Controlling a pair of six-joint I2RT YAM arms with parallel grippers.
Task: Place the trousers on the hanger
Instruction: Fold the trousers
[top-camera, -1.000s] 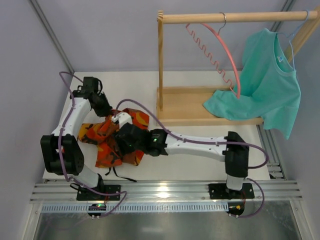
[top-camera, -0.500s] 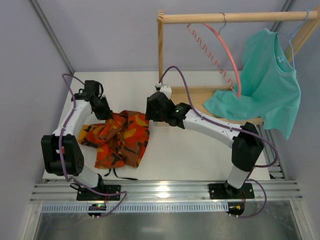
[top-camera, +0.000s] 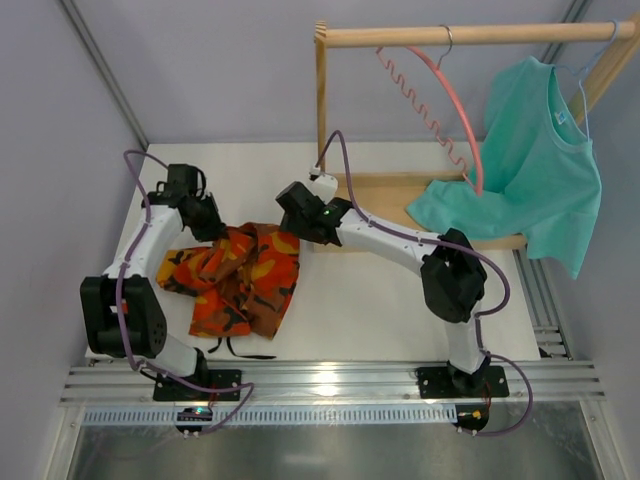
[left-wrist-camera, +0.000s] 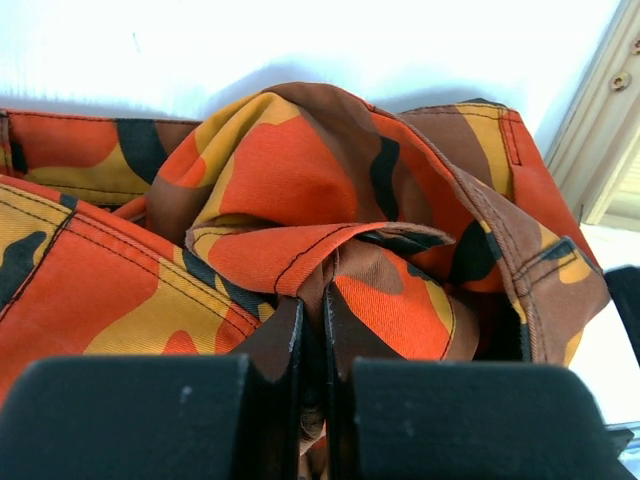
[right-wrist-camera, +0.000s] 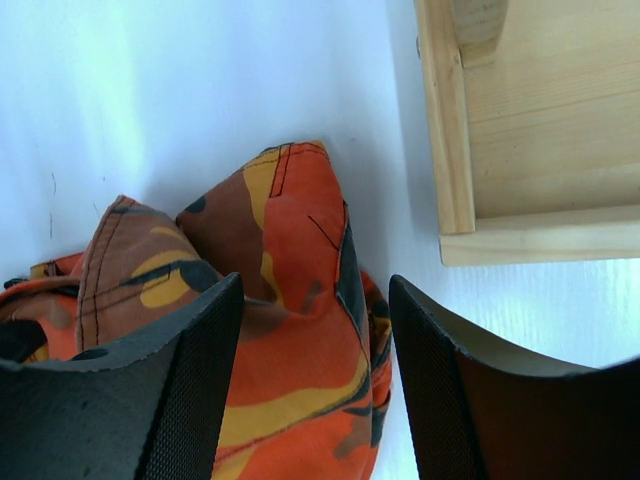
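Note:
The camouflage trousers (top-camera: 235, 280) lie crumpled on the white table at the left, their black drawstrings (top-camera: 240, 352) trailing toward the near edge. My left gripper (top-camera: 213, 228) is shut on a raised fold at their far edge; in the left wrist view the gripper (left-wrist-camera: 313, 310) pinches the trousers (left-wrist-camera: 300, 170). My right gripper (top-camera: 292, 228) hovers open over their far right corner. In the right wrist view the gripper (right-wrist-camera: 315, 285) straddles the trousers (right-wrist-camera: 290, 340) without touching them. The pink hanger (top-camera: 455, 110) hangs bare on the wooden rail (top-camera: 470, 35).
A teal T-shirt (top-camera: 540, 160) hangs on a light-blue hanger (top-camera: 585, 85) at the rail's right end, draping onto the rack's wooden base (top-camera: 370, 205). The rack's upright post (top-camera: 321, 130) stands just behind my right gripper. The base's corner (right-wrist-camera: 530, 120) shows in the right wrist view.
My right arm moved away from above the middle of the trousers, swung toward the rack post with its jaws wider, then came back left over the trousers' far right corner. The left gripper kept its hold.

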